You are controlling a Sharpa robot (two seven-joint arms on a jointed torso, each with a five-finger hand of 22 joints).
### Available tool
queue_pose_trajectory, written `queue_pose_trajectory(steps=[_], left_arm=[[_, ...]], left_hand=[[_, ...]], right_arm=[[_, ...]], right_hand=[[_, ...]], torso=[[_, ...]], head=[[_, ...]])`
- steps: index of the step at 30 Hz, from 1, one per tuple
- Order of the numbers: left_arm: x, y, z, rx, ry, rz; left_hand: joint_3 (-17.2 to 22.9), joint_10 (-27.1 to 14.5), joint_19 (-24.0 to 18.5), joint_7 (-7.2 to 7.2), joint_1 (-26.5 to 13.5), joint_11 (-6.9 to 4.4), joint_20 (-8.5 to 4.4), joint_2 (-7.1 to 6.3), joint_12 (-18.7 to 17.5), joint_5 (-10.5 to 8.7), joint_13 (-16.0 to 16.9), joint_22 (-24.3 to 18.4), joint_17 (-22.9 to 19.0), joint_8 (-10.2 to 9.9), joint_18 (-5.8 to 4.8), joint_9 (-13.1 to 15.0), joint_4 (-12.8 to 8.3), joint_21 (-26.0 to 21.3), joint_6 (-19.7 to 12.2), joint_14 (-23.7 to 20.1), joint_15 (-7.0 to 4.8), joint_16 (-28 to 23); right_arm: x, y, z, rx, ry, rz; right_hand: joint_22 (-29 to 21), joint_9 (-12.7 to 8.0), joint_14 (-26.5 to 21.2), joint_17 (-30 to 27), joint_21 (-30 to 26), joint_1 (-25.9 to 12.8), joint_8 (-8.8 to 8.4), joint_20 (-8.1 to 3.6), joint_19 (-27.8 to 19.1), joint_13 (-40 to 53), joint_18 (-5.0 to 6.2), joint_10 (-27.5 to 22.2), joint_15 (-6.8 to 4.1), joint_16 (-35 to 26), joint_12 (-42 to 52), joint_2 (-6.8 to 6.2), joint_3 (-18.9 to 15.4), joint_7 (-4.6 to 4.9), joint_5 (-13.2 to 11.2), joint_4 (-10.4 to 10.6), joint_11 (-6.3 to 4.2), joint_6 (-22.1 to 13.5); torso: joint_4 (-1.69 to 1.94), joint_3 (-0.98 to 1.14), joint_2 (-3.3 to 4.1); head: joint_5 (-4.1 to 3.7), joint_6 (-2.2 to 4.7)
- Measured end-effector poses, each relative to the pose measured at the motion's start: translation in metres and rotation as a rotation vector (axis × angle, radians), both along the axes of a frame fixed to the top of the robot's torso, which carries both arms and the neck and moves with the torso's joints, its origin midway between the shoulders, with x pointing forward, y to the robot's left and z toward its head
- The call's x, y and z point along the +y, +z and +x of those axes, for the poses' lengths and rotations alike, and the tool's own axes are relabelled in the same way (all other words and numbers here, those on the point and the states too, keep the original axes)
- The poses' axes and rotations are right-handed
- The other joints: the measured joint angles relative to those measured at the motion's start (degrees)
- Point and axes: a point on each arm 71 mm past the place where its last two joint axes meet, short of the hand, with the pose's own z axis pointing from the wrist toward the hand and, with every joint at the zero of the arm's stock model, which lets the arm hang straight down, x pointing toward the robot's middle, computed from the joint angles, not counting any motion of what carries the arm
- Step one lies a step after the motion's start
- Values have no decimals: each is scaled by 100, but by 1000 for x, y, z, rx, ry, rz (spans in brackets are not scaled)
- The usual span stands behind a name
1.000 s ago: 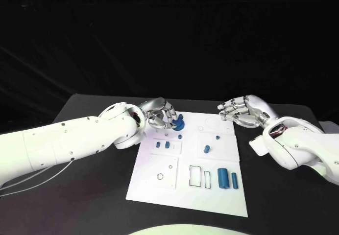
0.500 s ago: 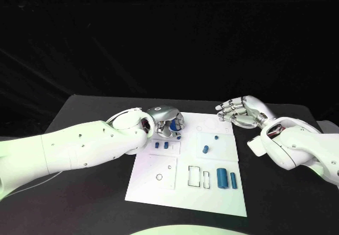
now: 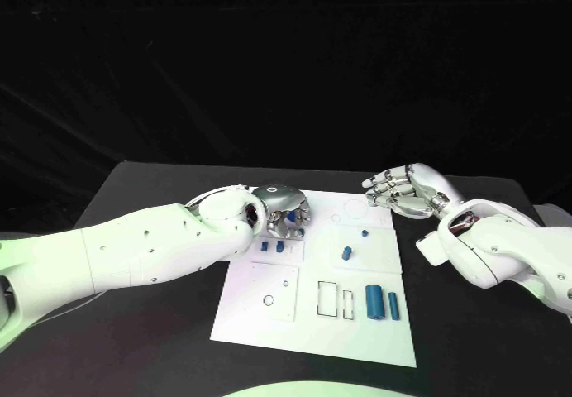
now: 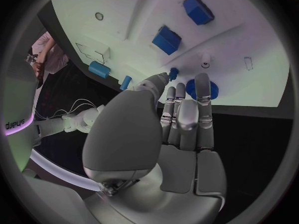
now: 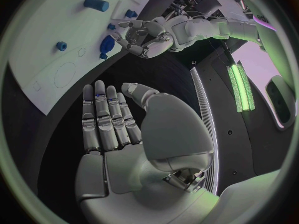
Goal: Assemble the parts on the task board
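Head view: left hand (image 3: 281, 212) bent over task board (image 3: 312, 331) far corner, grasp hidden, cannot tell; right hand (image 3: 405, 191) open beside board; black table (image 3: 143, 331), dark room. Left wrist: fingers (image 4: 202, 87) extended on round blue part (image 4: 212, 90); risk of nudging small peg (image 4: 173, 73). Right wrist: palm spread, empty.

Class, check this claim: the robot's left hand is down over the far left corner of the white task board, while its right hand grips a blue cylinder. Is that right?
Not quite. The right hand holds nothing: the right wrist view shows its fingers extended and bare, beside the white task board. The left hand is indeed down at the board's far left corner.
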Motion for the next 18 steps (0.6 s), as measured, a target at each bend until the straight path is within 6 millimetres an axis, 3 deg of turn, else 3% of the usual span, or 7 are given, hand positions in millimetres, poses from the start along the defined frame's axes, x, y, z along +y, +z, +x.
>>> queue_pose_trajectory(steps=[18], left_arm=[[-5, -5, 3, 25, -4, 34]], left_hand=[[165, 287, 142, -5, 113, -42, -21, 113, -193, 0, -122, 385, 229, -160, 1, -89, -104, 309, 203, 102, -61, 212]], right_arm=[[0, -1, 0, 1, 1, 0]], right_hand=[[0, 1, 0, 0, 0, 0, 0, 0, 0, 0, 0, 0, 0, 0, 0, 0, 0, 0, 0, 0, 0, 0]], torso=[[3, 5, -1]], head=[[-2, -30]])
